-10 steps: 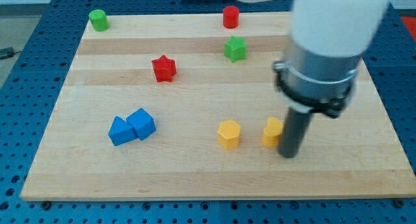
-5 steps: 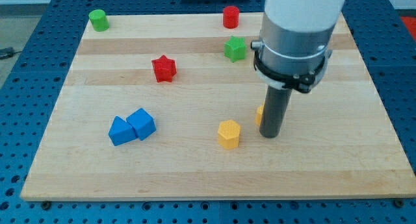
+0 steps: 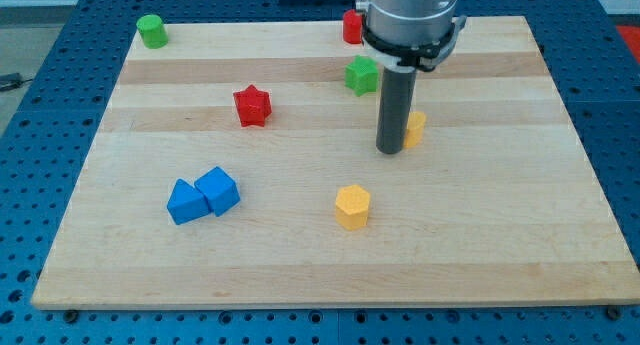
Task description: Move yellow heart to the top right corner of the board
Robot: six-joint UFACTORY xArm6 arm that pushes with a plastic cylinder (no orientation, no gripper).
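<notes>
My tip (image 3: 391, 150) rests on the board (image 3: 300, 265) touching the left side of the yellow heart (image 3: 415, 128), which lies right of centre, partly hidden behind the rod and well short of the far right corner; the rod carries no fingers, so there is nothing to spread or press together. To do the step well, the tip should probably shift to the heart's near-left face so that the push line runs through its middle toward the far right corner. The green star (image 3: 362, 75) and red cylinder (image 3: 352, 26), far-left of the heart, lie off that line, and a slow, centred push should keep the heart from slipping sideways off the tip
</notes>
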